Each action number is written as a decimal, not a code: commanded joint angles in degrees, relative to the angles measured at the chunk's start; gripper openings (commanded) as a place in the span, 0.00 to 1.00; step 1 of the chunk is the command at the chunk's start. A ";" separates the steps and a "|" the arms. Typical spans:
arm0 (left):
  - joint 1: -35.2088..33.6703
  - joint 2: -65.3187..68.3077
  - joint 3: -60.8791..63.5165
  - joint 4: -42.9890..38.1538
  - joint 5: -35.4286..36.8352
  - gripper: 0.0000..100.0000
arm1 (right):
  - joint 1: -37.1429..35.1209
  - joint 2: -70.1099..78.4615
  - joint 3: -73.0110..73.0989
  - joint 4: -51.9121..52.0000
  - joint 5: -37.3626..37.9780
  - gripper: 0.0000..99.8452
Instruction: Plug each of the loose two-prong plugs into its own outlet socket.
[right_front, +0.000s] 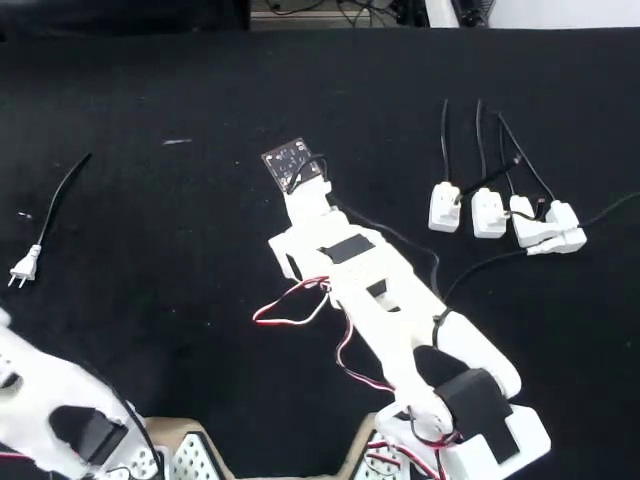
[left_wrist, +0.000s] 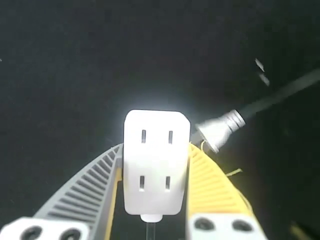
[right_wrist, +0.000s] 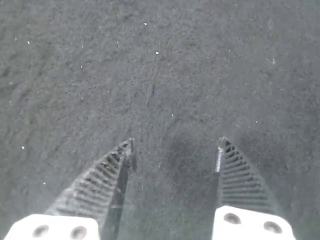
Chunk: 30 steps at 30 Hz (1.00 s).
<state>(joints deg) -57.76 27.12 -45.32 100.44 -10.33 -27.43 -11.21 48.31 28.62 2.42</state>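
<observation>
White outlet socket (left_wrist: 155, 170) pinched in left gripper (left_wrist: 155, 150); loose plug (right_front: 22, 265) at nine o'clock on the table (right_front: 180, 80); right gripper (right_wrist: 172, 152) spread, empty. Risk: socket may pivot in the pinch under insertion force.

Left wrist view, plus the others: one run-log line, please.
left gripper: shut on outlet socket | plug: beside it, not inserted | right gripper: open above table

L arm (right_front: 50, 410): I'm seeing it reaching out from its base | L gripper (left_wrist: 156, 149): jaws are clamping an outlet socket (left_wrist: 156, 167) between them, one finger pressing each side | R arm (right_front: 385, 310): is lying stretched far out from its base | R gripper (right_wrist: 176, 146): jaws are gaping wide apart, tips pointing down.
</observation>
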 joint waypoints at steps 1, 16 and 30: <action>6.37 -15.12 12.09 0.26 0.26 0.03 | -0.62 -2.86 -0.22 -1.32 -0.09 0.24; 31.78 -32.35 33.98 -0.44 0.18 0.03 | 4.66 -3.30 -0.48 -1.23 -0.53 0.24; 56.48 -46.77 69.41 -29.27 0.00 0.03 | 6.68 -2.95 -0.31 -4.04 -0.62 0.24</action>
<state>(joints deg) -5.54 -16.22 19.03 76.70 -10.51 -21.71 -11.21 48.31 26.42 2.42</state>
